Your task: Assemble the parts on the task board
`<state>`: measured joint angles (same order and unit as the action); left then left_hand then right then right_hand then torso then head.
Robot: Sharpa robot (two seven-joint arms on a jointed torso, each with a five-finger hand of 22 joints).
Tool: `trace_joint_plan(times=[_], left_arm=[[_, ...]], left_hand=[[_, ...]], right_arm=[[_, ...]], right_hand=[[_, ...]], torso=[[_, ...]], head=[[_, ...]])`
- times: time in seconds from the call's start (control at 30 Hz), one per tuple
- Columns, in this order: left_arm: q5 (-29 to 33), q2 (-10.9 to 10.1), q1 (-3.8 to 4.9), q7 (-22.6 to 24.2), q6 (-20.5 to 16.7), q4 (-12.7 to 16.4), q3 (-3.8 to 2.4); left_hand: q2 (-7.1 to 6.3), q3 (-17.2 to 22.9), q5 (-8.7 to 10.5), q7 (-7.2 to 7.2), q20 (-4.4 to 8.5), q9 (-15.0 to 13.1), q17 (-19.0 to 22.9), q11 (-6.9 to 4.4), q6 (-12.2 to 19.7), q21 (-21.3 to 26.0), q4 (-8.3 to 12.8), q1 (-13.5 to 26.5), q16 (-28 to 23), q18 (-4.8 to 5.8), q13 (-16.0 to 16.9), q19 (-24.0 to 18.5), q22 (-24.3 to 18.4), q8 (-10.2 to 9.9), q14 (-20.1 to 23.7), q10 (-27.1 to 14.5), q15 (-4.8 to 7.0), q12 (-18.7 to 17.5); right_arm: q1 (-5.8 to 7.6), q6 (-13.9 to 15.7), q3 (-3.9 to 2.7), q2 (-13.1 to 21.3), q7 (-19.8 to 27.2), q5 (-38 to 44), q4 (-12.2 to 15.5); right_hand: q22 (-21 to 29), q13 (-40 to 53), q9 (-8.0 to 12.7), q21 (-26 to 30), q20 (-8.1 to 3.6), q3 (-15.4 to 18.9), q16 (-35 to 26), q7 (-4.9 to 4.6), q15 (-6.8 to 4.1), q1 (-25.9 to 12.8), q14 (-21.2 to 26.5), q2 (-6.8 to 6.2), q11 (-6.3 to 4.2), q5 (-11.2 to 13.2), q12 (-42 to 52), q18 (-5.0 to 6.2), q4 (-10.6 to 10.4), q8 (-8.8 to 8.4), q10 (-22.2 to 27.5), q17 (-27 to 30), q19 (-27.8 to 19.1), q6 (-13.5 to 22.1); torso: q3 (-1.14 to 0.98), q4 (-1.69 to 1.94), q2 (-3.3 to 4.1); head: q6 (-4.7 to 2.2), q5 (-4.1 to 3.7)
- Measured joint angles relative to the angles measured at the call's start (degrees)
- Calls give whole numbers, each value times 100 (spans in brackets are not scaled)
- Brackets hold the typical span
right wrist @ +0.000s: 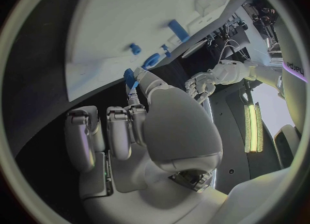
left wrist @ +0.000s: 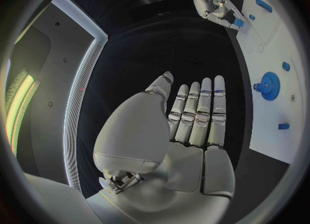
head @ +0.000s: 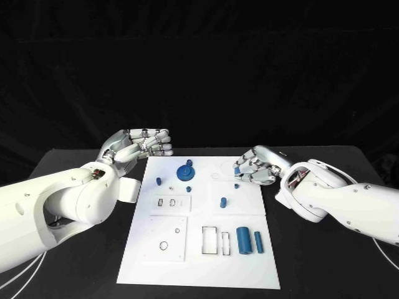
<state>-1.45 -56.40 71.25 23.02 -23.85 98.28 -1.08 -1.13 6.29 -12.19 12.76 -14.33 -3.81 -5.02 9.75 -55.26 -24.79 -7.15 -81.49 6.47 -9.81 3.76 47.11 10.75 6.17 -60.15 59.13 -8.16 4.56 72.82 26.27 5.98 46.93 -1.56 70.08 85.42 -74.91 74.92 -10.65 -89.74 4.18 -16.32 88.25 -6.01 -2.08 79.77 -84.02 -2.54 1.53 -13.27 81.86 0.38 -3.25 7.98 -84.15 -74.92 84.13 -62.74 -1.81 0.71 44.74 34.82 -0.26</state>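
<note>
At the white task board's [head: 199, 261] far right edge, we see the right hand [head: 256, 166] pinching a small blue part [right wrist: 129, 77], its shape mostly hidden by fingertips. Left hand [head: 138, 146] hovers beside the board's far left corner, fingers straight, holding nothing.

black table [head: 83, 274] carries white task board [head: 177, 265] (laid flat, centred).

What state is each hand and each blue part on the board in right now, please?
Left hand: open, fingers straight, holding nothing.
Right hand: pinching a small blue part.
Gear: lying flat on the board.
Cylinder: lying flat.
Peg: on the board, untouched.
</note>
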Motion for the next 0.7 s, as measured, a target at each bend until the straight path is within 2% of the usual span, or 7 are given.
trace_joint_plan(times=[0.13, 0.33, 0.53, 0.7], left_arm=[[0, 11, 0, -1, 1, -25, 0], [0, 49, 0, -3, 3, -61, 1], [0, 54, 0, -6, 4, -71, 1], [0, 54, 0, -8, 4, -73, 1]], left_hand=[[0, 0, 0, 0, 0, 0, 0, 0, 0, 0, 0, 0, 0, 0, 0, 0, 0, 0, 0, 0, 0, 0], [0, 0, 0, 0, 0, 0, 0, 0, 0, 0, 0, 0, 0, 0, 0, 0, 0, 0, 0, 0, 0, 0], [0, 0, 0, 0, 0, 0, 0, 0, 0, 0, 0, 0, 0, 0, 0, 0, 1, 0, 0, 0, 0, 0], [0, 0, 0, 0, 0, 0, 0, 0, 0, 0, 0, 0, 0, 1, 0, 0, 1, 0, 0, 0, 0, 0]], right_arm=[[61, 47, -7, -213, -152, 90, 370], [83, 41, 5, -757, -468, 328, 590], [66, -24, 39, -1184, -774, 608, 518], [-17, -116, 75, -1460, -1001, 812, 366]], right_hand=[[0, 0, 1, 0, 0, 0, 0, 4, 0, -23, 0, 23, 0, 11, 0, 0, 0, 0, 0, 0, 0, 4], [1, 0, 1, 0, 0, -2, 0, 13, 0, -38, 0, 38, 0, 22, 0, -1, -2, 0, 0, 0, 0, 13], [1, -1, 2, 0, 0, -8, 0, 21, 0, -45, 0, 45, 0, 33, 0, -1, -8, 0, 0, 1, 0, 22], [-3, -1, 2, 0, 1, -9, 0, 27, 0, -45, 0, 45, 0, 36, 0, 0, -9, 0, 0, 1, 0, 28]], torso=[[4, 3, -9], [12, 15, -18], [21, 23, -16], [23, 24, -12]], head=[[27, 36], [42, 73], [51, 107], [70, 138]])
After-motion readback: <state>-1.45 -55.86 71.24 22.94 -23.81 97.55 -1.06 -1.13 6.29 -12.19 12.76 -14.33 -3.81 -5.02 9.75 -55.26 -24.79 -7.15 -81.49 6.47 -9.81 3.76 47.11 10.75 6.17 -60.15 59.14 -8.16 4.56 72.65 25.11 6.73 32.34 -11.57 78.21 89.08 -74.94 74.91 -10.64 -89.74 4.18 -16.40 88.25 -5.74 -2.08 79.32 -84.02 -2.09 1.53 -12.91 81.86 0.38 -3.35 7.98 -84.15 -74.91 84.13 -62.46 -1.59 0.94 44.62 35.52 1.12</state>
